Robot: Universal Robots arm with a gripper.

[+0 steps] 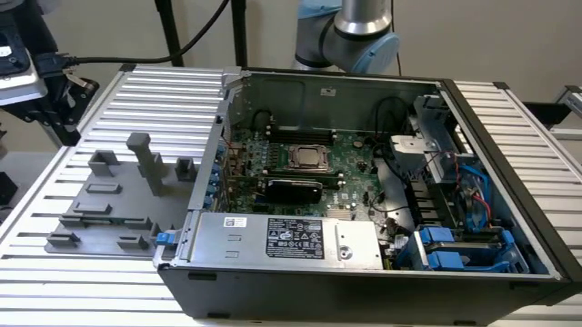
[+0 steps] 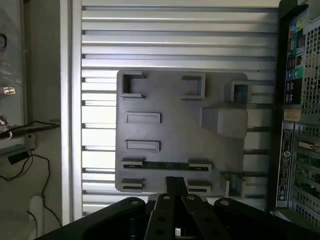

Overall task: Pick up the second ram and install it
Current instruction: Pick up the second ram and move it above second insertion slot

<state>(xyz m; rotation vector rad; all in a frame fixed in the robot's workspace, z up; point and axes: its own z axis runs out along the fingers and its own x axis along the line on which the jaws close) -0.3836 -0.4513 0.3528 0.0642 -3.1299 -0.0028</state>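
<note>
The second ram (image 1: 118, 219) is a thin green stick lying in a slot of the grey fixture plate (image 1: 100, 204) on the exterior view's left, beside the open computer case (image 1: 364, 204). In the wrist view the ram (image 2: 165, 164) lies between two grey holder blocks, just beyond my gripper's tip. My gripper (image 2: 176, 182) hangs well above the plate, its black fingers together with nothing between them. In the exterior view the gripper (image 1: 62, 119) is high at the far left edge, up and away from the ram.
The case holds the green motherboard (image 1: 355, 177) with its silver processor (image 1: 307, 158), a power supply (image 1: 282, 238) and blue drive bays (image 1: 454, 248). Tall grey fixture blocks (image 1: 146, 163) stand on the plate. The slatted metal table (image 1: 54, 272) runs around everything.
</note>
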